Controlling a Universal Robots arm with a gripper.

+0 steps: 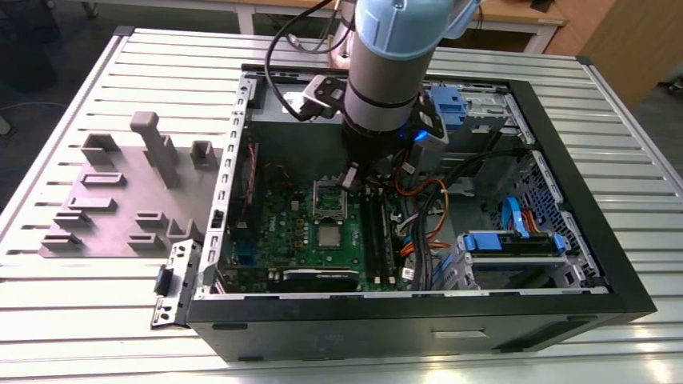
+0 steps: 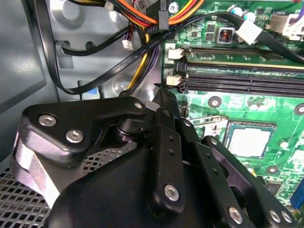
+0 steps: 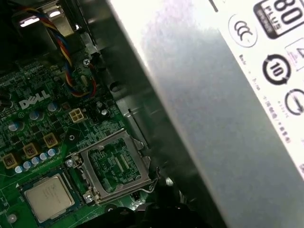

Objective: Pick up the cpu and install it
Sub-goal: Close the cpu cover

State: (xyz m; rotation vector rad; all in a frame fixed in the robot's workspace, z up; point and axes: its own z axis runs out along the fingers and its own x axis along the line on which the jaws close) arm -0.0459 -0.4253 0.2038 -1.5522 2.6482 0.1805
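Your arm [image 1: 389, 72] plunging upright into the open computer case [image 1: 597, 264], pincer [image 2: 164, 92] narrowed on nothing, poised above the motherboard [image 1: 283, 232], cpu [image 3: 47, 197] seated nearby.

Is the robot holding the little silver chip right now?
No. The cpu lies on the green board, apart from the end effector, which carries nothing that shows.

The motherboard [image 1: 309, 228] is bright green, dotted with small silver and gold parts. The cpu [image 3: 49, 197] has a dull silvery top with a pale rim. The arm [image 1: 393, 56] is pale blue above a grey band; the gripper [image 2: 161, 156] is matte black with silver screws. Cables [image 2: 142, 14] run orange, yellow, purple and black — drive brackets [image 1: 510, 242] are blue. The case [image 1: 427, 320] is black, the table [image 1: 96, 320] ribbed silver.
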